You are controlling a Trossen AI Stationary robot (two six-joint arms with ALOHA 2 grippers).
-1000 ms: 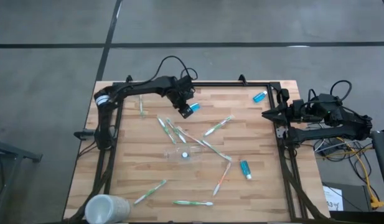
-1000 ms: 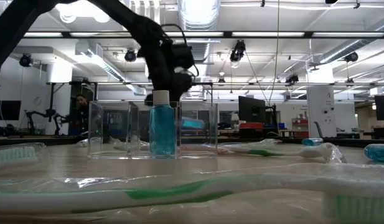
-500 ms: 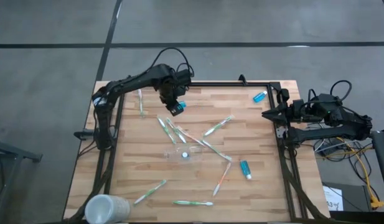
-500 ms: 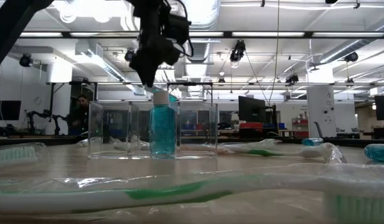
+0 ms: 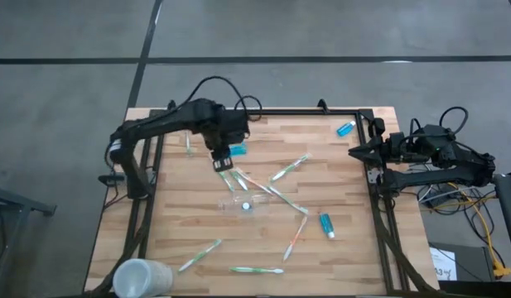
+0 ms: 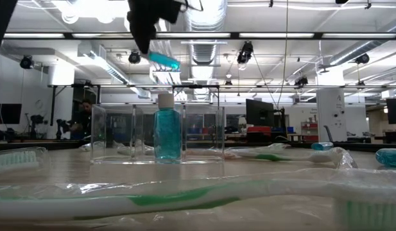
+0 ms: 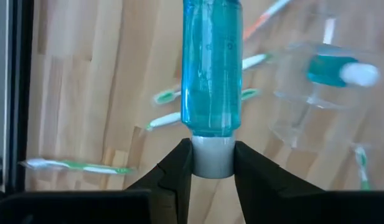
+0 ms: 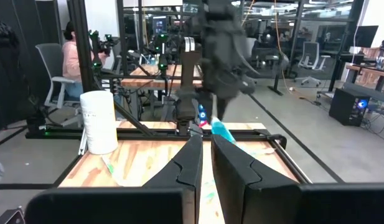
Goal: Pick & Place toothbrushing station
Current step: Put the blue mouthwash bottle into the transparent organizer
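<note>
My left gripper (image 7: 213,163), matt black plastic by the look of its fingers (image 7: 177,168), pinches the smooth white cap of a glossy, see-through blue tube (image 7: 211,68). Below it lies the table (image 5: 172,232), pale wood planks with visible grain and a dull finish, edged by a dark matt metal frame (image 5: 375,207). The toothbrushing station (image 6: 156,135) is clear, nearly colourless plastic that catches ceiling light on its walls; a second shiny blue tube (image 6: 167,135) with a white cap stands inside. Slim toothbrushes (image 5: 290,168) look like smooth plastic. The frosted cup (image 5: 142,276) is milky and matt. My right gripper (image 8: 203,163) has the same dull black finish.
</note>
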